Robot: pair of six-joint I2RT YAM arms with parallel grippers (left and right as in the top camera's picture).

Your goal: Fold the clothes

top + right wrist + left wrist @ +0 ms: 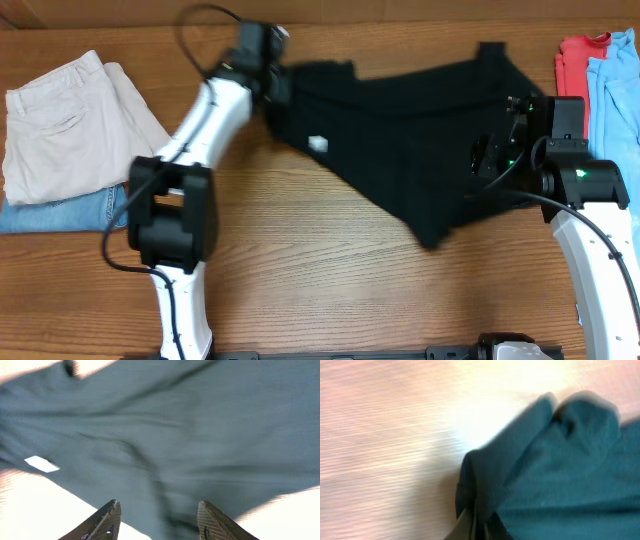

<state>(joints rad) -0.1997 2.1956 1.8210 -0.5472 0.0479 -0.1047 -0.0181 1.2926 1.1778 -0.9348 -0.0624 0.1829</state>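
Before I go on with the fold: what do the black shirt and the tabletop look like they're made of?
Black shirt: soft, thin, matte fabric, probably a cotton-like knit; it lies limp with soft creases and no sheen. Table: wood or wood-look laminate, I cannot tell which; straight grain lines, smooth finish with slight glare in the left wrist view.
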